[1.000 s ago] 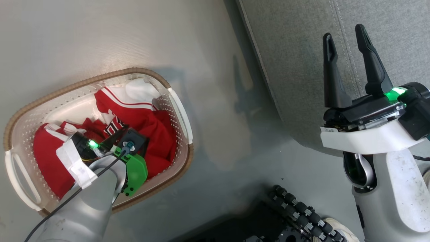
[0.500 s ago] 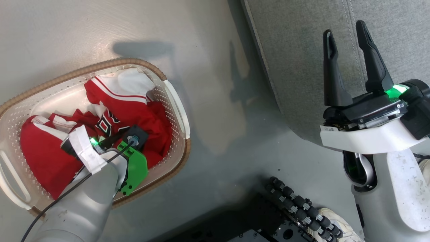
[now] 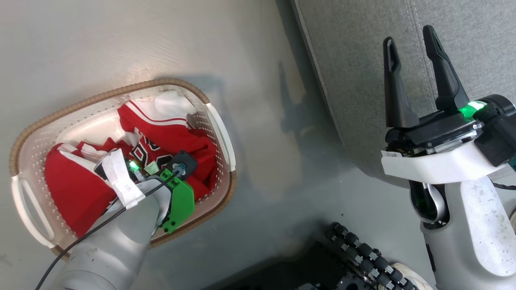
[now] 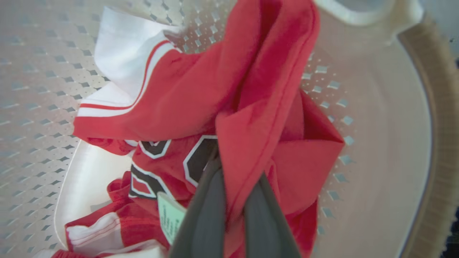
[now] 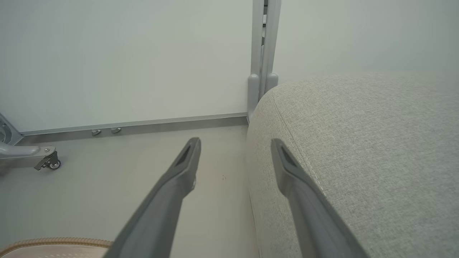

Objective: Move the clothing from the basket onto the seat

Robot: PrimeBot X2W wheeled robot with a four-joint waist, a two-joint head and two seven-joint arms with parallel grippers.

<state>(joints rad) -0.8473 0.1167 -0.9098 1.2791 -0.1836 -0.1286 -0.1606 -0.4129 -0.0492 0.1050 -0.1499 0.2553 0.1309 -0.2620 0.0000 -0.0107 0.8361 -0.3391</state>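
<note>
1. The head view shows the whole layout. The basket [image 3: 121,89] stands on the floor [image 3: 121,40], well left of the seat's [image 3: 354,60] left edge. The clothing [image 3: 169,129] lies inside it, heaped from the left handle end to the right wall, with some bare base along the far rim.
2. In that view the left arm's wrist, with its green bracket [image 3: 181,201] and white tape [image 3: 121,181], reaches down into the basket and covers its own fingers.
3. The left wrist view supplies what is hidden there. The left gripper [image 4: 238,168] has its two fingers drawn nearly together on a fold of the red clothing [image 4: 200,89], which stands up between them in front of the perforated basket wall [image 4: 36,89].
4. The right gripper [image 3: 408,35] hangs over the seat's left edge, fingers spread wide and holding nothing.
5. The right wrist view adds the room: the right gripper [image 5: 235,141] points at a pale wall with a grey post [image 5: 263,53] at the seat's [image 5: 358,143] corner. A caster wheel [image 5: 53,164] sits at the floor's far left, and a sliver of basket rim [image 5: 53,240] shows at the bottom.
6. Writing: black, white-edged lettering [image 4: 157,147] shows on the clothing, too folded to read. A pale green tag [image 4: 170,216] beside the left finger carries print too blurred to read.
</note>
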